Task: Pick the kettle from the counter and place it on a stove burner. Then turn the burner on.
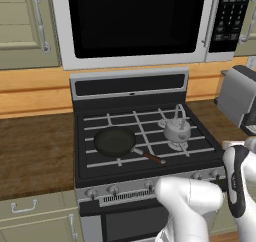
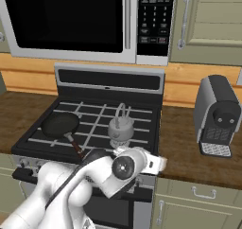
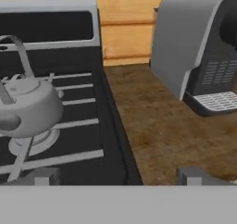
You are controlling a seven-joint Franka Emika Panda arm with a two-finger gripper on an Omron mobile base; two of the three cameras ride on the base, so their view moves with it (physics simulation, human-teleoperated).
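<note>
Arm: folded low before the stove front, wrist level, end effector spread wide and empty, fingertips straddling the stove's right edge. Kettle: upright on the stove burner at the stove's front right, handle raised. Frying pan: on the stove's front left grate, apart from the kettle. Bench — brown wood-grain, right of the stove — carries a grey coffee machine. Microwave above the stove.
</note>
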